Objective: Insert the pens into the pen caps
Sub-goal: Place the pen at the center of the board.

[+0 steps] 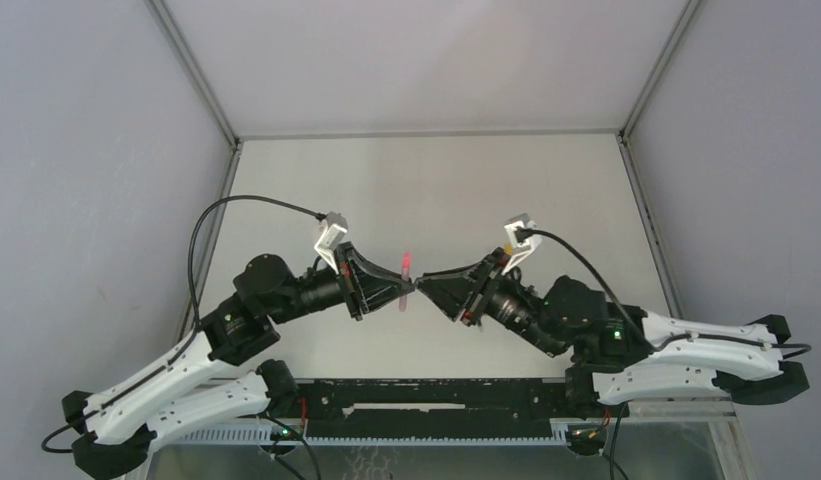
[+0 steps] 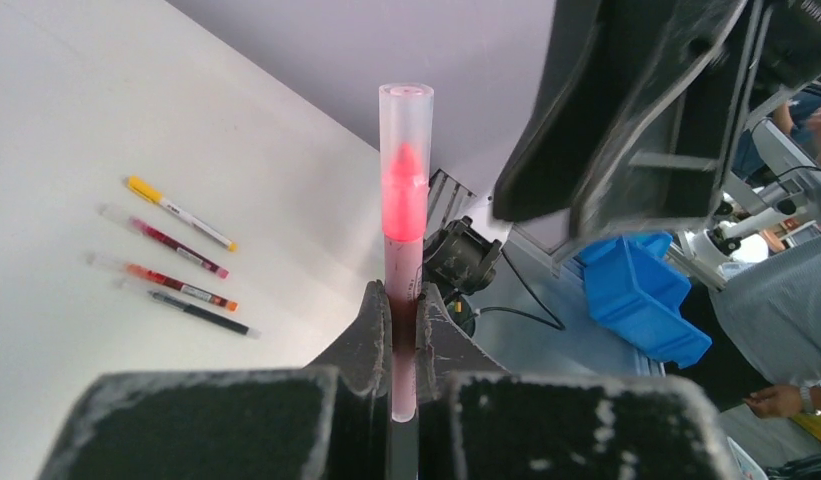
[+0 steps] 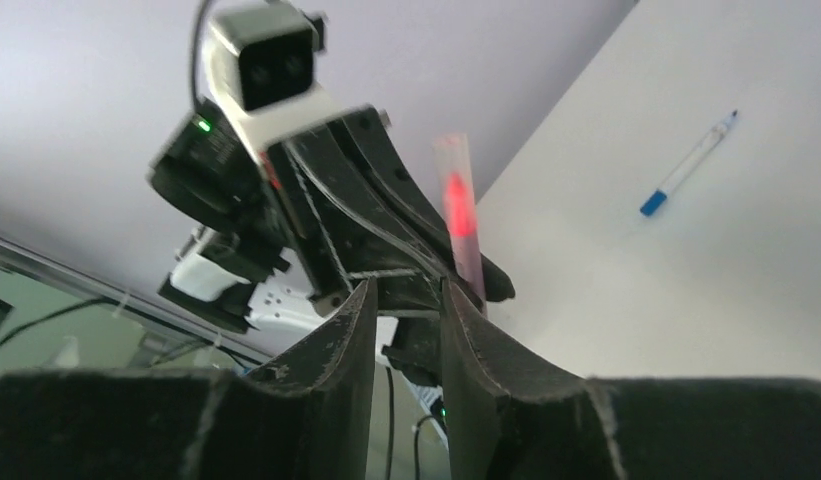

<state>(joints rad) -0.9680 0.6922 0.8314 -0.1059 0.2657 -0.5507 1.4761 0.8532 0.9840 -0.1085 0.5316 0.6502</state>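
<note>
A pink pen (image 2: 403, 255) stands upright in my left gripper (image 2: 404, 300), which is shut on its lower barrel. A translucent pen cap (image 2: 406, 130) sits over the pen's upper end, with bright pink showing inside. In the top view the pink pen (image 1: 406, 268) is held above the table between the two gripper tips. My right gripper (image 3: 408, 300) is open, nothing is between its fingers, and the pink pen (image 3: 462, 225) rises just past its right finger. Several other pens lie on the table: a yellow-ended one (image 2: 179, 212), a pink-ended one (image 2: 166, 242), an orange-ended one (image 2: 176, 285) and a black one (image 2: 201, 313).
A blue-ended pen (image 3: 688, 165) lies alone on the white table (image 1: 436, 190). The right gripper's black body (image 2: 626, 110) fills the left wrist view's upper right. Grey walls close the table at the back and sides. A blue bin (image 2: 641, 300) stands off the table.
</note>
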